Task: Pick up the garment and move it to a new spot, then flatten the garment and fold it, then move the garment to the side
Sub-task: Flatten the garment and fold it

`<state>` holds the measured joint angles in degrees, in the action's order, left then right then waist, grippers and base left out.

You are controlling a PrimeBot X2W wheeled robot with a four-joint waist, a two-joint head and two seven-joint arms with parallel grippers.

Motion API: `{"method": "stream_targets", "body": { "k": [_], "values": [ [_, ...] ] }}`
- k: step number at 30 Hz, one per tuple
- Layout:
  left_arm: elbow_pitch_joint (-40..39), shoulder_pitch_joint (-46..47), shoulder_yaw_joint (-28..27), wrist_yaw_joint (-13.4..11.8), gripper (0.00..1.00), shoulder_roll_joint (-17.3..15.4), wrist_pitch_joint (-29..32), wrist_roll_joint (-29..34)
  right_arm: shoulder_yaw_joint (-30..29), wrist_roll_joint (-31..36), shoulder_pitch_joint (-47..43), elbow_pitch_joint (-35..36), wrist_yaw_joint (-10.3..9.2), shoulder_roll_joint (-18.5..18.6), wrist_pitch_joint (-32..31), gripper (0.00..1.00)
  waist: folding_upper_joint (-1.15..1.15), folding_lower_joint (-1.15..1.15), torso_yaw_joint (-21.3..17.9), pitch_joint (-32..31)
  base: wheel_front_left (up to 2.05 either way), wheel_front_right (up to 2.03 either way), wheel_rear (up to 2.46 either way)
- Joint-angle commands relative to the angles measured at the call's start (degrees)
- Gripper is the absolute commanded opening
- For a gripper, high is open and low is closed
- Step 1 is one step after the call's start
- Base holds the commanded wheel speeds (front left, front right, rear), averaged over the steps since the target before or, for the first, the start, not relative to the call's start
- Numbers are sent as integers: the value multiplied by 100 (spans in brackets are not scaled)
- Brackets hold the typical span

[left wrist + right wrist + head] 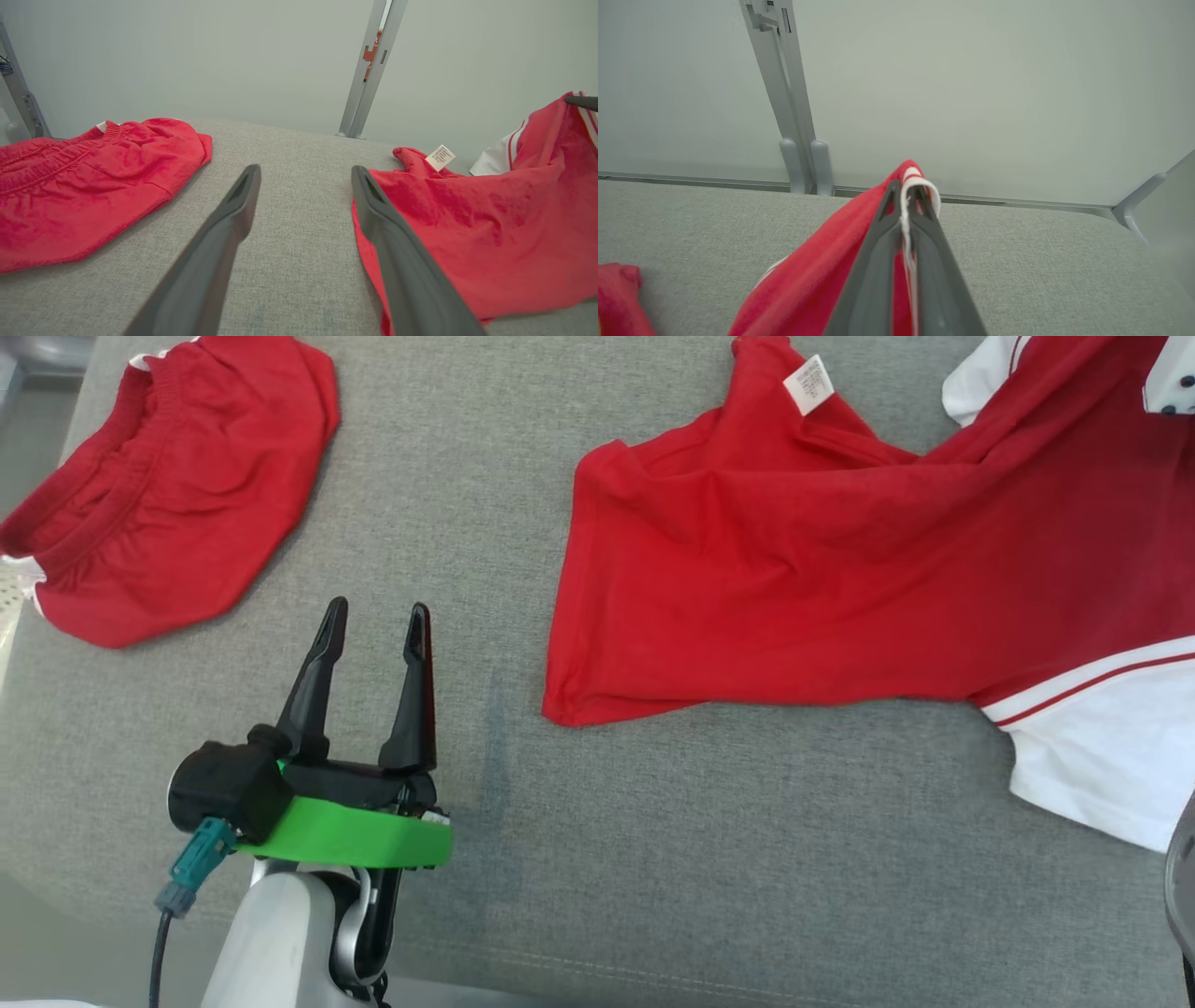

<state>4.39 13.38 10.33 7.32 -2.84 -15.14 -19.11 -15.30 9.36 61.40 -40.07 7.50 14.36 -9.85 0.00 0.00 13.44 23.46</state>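
The right gripper [908,193] pinches its two dark fingers tight on a white-and-red striped edge of the garment [817,284], a red shirt with white panels. In the right wrist view it holds that edge up off the grey fabric surface [1041,261]. In the head view the cloth slopes down from the held edge toward the robot's left. The shirt's body lies wrinkled on the surface, with a white label [808,383] turned outward near its far edge. The left gripper [378,616] hovers over bare surface just beside the shirt's left hem, its fingers spread wide and holding nothing. Farther left, well apart from the shirt, a pair of red shorts [177,495] with an elastic waistband lies crumpled near the surface's far corner. Beyond the surface stand a pale wall [1017,93] and a grey metal post [784,84].
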Motion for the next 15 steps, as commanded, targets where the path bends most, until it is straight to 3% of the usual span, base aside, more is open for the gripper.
{"method": "stream_targets", "body": {
  "k": [1, 8, 9, 10, 15],
  "values": [
    [-26, 115, 18, 23, 100, -11, 0, -78, -28, 84, 156, -45, -1, 29, 141, 0, 0, 0, 224, 180, 0, 0, 0],
    [-41, 171, 88, 23, 100, -11, 0, -96, -276, 345, 451, -428, -1, -15, 683, 0, 0, 0, 414, 250, 0, 0, 0],
    [-36, 178, 87, 23, 100, -11, 0, -95, -303, 388, 464, -524, -1, -36, 738, 77, 0, 0, 419, 251, 0, 0, 0],
    [-34, 180, 73, 23, 100, -11, 0, -95, -332, 396, 454, -615, -1, -67, 740, 100, 0, 0, 411, 250, 0, 0, 0],
    [54, 105, 34, 19, 100, -12, 0, 4, -328, 435, 347, -926, -1, -92, 929, 100, 0, 0, 263, 134, 0, 0, 0]
  ]
}}
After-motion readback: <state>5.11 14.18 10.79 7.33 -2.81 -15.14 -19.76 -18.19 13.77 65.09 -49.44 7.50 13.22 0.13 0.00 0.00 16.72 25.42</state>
